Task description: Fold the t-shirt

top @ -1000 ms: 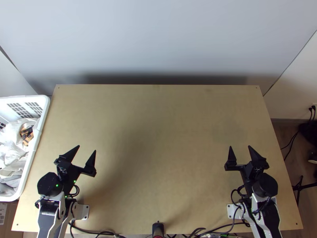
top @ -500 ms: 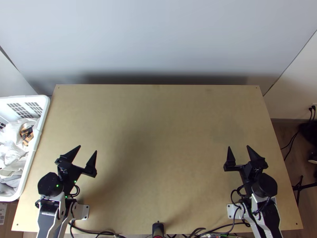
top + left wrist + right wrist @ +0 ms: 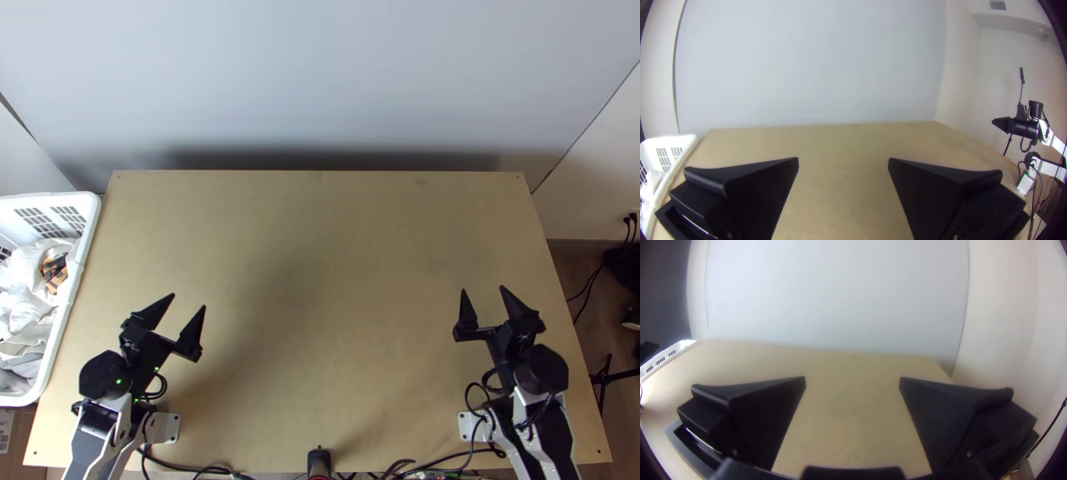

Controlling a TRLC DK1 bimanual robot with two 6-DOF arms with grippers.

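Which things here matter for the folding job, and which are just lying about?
For the job:
left tool, open
right tool, open
table
cloths in the basket, possibly; can't tell if one is the t-shirt

Lying about:
orange-and-black item
black cables at the near edge

We point our left gripper (image 3: 188,301) and our right gripper (image 3: 483,289) forward, each with its two fingers spread apart.

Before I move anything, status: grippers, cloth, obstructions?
Left gripper, right gripper open, empty. Pale cloth bunched in white basket; can't confirm t-shirt. Cables along near edge.
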